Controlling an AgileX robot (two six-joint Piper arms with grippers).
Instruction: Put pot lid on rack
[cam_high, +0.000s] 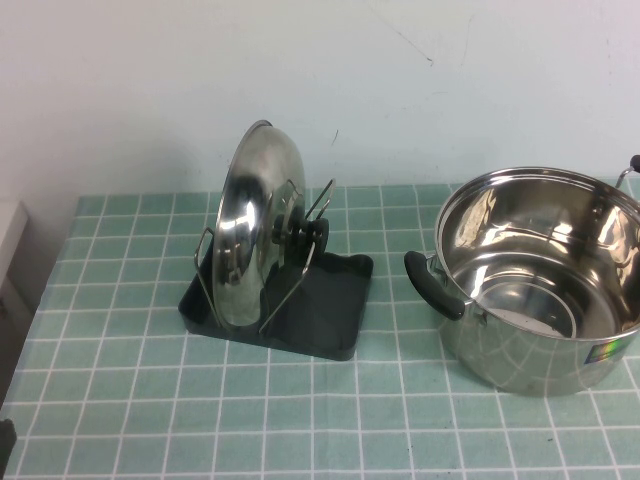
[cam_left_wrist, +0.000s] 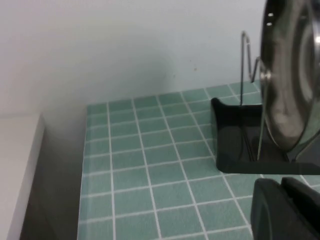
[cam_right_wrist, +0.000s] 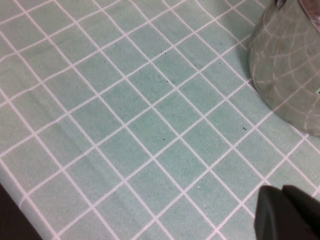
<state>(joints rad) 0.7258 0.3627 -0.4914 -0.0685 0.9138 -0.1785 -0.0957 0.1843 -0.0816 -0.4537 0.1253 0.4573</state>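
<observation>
Nearest the robot, only a dark bit of the left arm reaches into the high view. The left gripper (cam_left_wrist: 285, 210) shows only in its own wrist view as dark fingertips pressed together, jaws clenched on nothing, well above the green tiled surface (cam_high: 300, 430). The right gripper (cam_right_wrist: 290, 215) is likewise clenched and empty, hovering over bare tiles close to the wall of the shiny stainless-steel pot with black side handles (cam_high: 540, 280).

Mid-surface: the round domed stainless-steel pot lid with black centre knob (cam_high: 245, 225) stands on edge in the small dark rectangular plastic rack with bent wire loops (cam_high: 330, 310), leaning against the wires, knob facing the pot. Judgement: placement looks complete; no further grasp seems called for.

Key relation: the lid lies ahead of the left gripper, well apart from it, and the left arm is the nearer one. The lid's disc stands roughly upright.

The left wrist view shows the lid's domed face (cam_left_wrist: 290, 80) and the rack's end wall (cam_left_wrist: 230, 135); the high view alone shows the knob side and pot interior.
</observation>
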